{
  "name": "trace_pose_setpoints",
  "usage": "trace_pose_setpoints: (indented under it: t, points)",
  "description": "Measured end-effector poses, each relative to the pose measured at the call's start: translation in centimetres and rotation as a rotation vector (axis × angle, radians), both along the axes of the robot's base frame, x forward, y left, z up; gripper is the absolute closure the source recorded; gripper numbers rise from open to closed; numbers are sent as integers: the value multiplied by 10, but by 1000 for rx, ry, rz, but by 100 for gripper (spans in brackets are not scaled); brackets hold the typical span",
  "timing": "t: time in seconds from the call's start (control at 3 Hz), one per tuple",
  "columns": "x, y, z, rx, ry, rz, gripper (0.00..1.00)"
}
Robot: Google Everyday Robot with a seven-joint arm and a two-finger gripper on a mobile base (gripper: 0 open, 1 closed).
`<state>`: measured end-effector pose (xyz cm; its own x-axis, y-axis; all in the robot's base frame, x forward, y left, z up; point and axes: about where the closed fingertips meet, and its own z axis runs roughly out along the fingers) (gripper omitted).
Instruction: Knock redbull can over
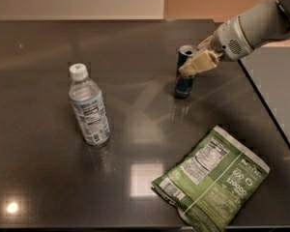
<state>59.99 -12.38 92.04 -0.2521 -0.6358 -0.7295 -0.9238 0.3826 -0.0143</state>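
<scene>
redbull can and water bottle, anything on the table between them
Nothing; camera view shows bare table between redbull can and water bottle. The gripper is at the can's upper right.

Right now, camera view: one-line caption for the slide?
Gripper at the upper part of the upright redbull can on a dark table; water bottle and green snack bag sit apart.

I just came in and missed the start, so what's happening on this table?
A robot arm reaches in from the right, and its gripper is at the upper part of the redbull can, which stands upright on the dark table, not yet knocked over. A water bottle stands to the left, apart, and a green snack bag lies nearer the front edge.
</scene>
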Motion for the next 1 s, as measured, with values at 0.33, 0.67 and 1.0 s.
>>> trace_pose_setpoints:
  t: [0.33,0.67,1.0]
  points:
    - [-5,-5,15,-73,-3,10,100]
    - [-11,-14,26,-200,4,24,100]
    - [-20,-24,31,-337,23,44,100]
